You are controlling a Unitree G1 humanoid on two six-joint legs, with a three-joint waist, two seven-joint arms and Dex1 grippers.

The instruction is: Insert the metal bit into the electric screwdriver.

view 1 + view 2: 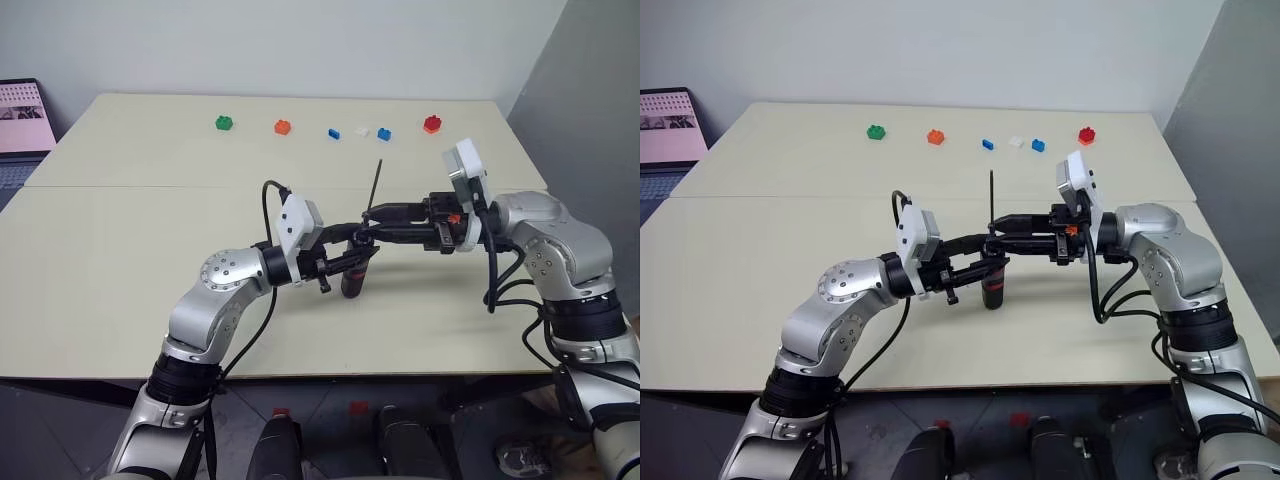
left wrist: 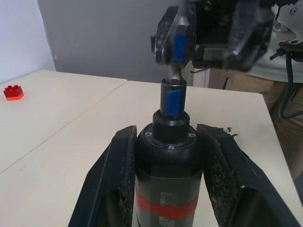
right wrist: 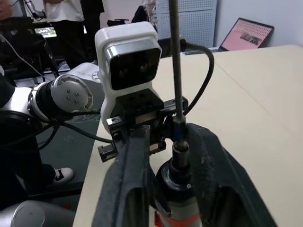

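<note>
Metal bit (image 1: 377, 185) standing upright near the middle of the head views, thin and dark, its lower end seated in the nose of the electric screwdriver (image 1: 354, 275). In the right wrist view the same rod (image 3: 176, 71) running straight up the centre of the frame from the tool's collar. Screwdriver held upright just below centre, black body with a red band (image 2: 166, 209) showing at the bottom of the left wrist view, its stepped black nose (image 2: 173, 101) rising toward the top of that frame.

Left gripper (image 1: 978, 262) clenched on the screwdriver body, one black finger (image 2: 110, 182) pressed to each side of the barrel. Right gripper (image 1: 385, 222) reaching in from the right of the frame, level, its fingers (image 3: 128, 184) flanking the base of the bit at the top of the tool; slightly parted, with narrow gaps visible on either side of the collar, so not clamped hard; actual contact with the bit hard to tell.

Both grippers raised above the pale table (image 1: 120, 300), meeting just right of centre in the right eye view.

Along the far edge of the table, upper part of the frame, a row of small blocks: green block (image 1: 224, 123), orange block (image 1: 283, 127), two blue blocks (image 1: 333, 133) with a white one between, and a red block (image 1: 432, 124). Laptop (image 1: 22, 125) at the upper left edge, screen lit.
</note>
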